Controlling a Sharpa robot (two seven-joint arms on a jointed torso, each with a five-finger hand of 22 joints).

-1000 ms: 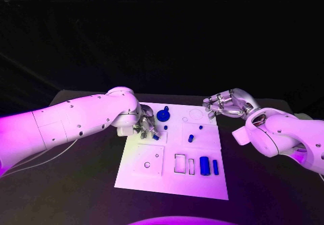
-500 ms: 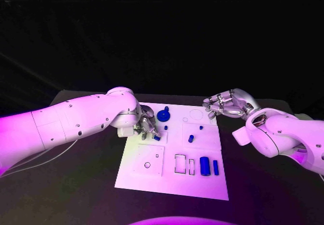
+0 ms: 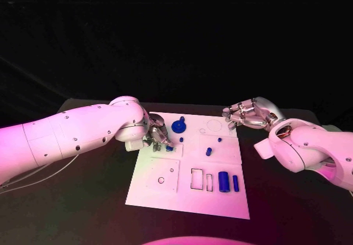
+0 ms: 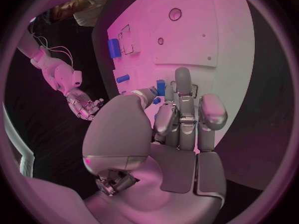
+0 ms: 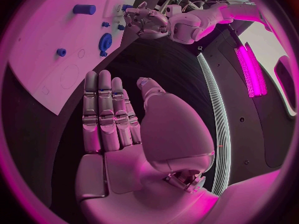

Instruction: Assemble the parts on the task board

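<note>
The left hand sits over the far-left part of the board, pinching a small blue peg between thumb and fingers, its tip just above the white surface. The right hand hovers off the board's far right corner, fingers apart, holding nothing. The peg looks light, stiff and smooth, likely a little slippery between metal fingers, so a grip across its middle with the end left free should suit seating it. Other parts lie on the board: two gears near the far edge, one tiny peg just beside the left hand, one and a slightly longer one toward the middle, and two upright bars, a thick one and a thin one, near the front. That makes eight blue pieces, so far as can be told.
</note>
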